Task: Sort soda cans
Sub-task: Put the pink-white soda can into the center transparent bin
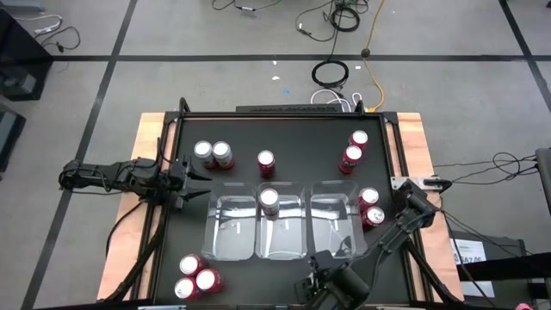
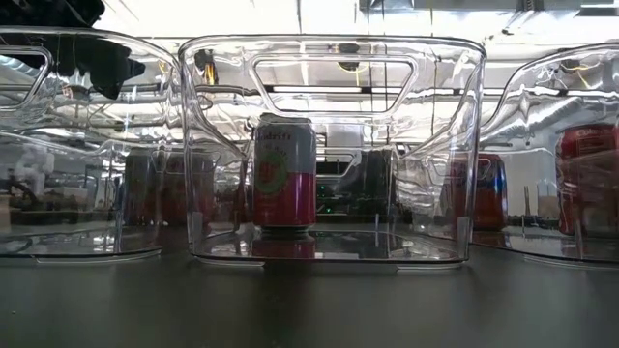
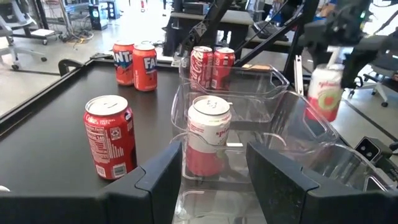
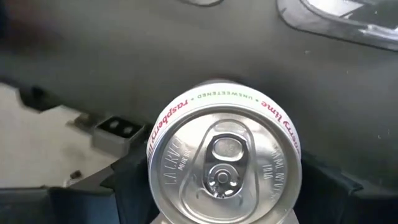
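The raspberry-lime can [image 4: 224, 163] sat between the right gripper [image 4: 225, 186]'s jaws, which hugged its sides; from above this was at the table [image 1: 232, 129]'s front edge, away from the other cans. A white-and-red can [image 1: 269, 199] already stood in the middle clear tray [image 1: 280, 250]. To finish well, the jaws should likely lower the can into a tray before letting go. The left gripper [image 3: 211, 180] waited at the left side, jaws apart and empty. Only its wrist view showed Fanta cans [image 3: 135, 64]; the low view showed trays and other cans.

Three clear trays [image 1: 284, 226] abreast on the black table [image 1: 232, 138]; cables [image 1: 331, 73] beyond.
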`<state>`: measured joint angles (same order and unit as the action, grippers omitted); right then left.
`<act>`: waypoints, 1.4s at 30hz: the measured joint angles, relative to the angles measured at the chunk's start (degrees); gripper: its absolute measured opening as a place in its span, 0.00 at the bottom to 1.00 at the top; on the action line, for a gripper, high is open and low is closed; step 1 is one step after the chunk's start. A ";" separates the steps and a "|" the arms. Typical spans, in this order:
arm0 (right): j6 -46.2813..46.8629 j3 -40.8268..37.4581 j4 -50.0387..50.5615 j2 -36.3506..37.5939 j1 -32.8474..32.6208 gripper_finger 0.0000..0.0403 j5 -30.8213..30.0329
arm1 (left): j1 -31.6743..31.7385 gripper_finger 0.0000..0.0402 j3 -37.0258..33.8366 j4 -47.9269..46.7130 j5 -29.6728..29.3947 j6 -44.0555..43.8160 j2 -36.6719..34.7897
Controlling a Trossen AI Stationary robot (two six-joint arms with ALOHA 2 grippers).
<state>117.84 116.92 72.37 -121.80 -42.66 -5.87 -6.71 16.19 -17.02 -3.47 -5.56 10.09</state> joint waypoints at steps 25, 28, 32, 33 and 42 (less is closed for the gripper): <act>-27.26 17.57 16.66 1.81 19.95 0.72 -5.86 | -0.02 0.47 0.00 -0.02 -0.01 0.00 0.00; -30.40 15.50 16.65 1.80 24.50 0.72 -5.77 | -0.02 0.47 0.00 -0.01 -1.06 0.02 0.02; -34.51 10.65 15.32 1.75 29.23 0.72 -1.01 | -0.02 0.47 0.00 0.01 -2.62 0.00 0.01; -35.42 9.01 14.55 1.75 30.12 0.72 0.47 | -0.02 0.47 0.00 0.01 -2.62 -0.01 0.02; -39.90 -3.37 2.54 1.60 34.72 0.72 1.60 | -0.02 0.47 0.00 0.02 -2.75 -0.01 0.02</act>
<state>77.94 113.55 74.91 -120.20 -7.94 -4.27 -6.72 16.19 -16.99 -6.22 -5.56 10.11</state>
